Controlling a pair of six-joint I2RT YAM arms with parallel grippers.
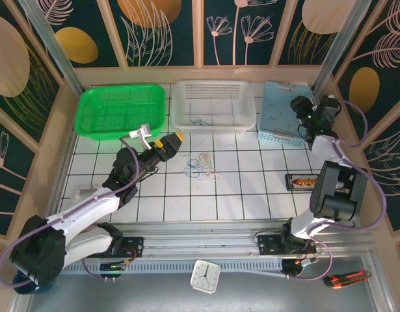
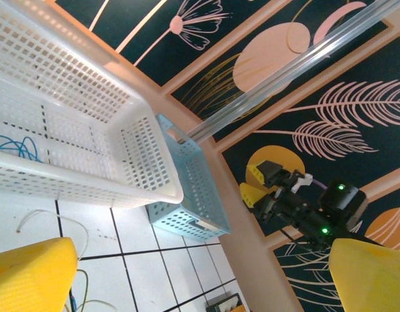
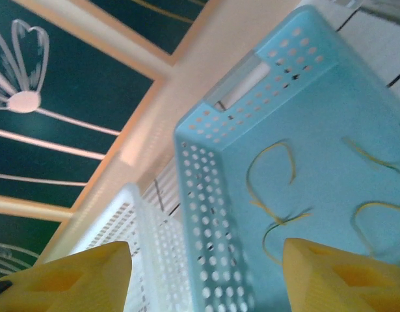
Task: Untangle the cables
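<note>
Top external and wrist views: cables in three places, both pincers apart

A loose tangle of cables (image 1: 201, 164), white, blue and yellowish, lies on the tiled table (image 1: 252, 195) just in front of the white basket (image 1: 214, 105). A blue cable (image 1: 203, 121) lies inside that basket, near its front wall. Yellow cables (image 3: 278, 188) lie curled on the floor of the light blue basket (image 1: 285, 114) at the right end of the row. The green basket (image 1: 121, 112) stands at the left end. The left gripper (image 1: 173, 140) hangs above the tiles just left of the tangle, its yellow fingers spread wide with nothing between them. The right gripper (image 3: 206, 273) hovers over the light blue basket, fingers apart and holding nothing, clear of the yellow cables below.
</note>
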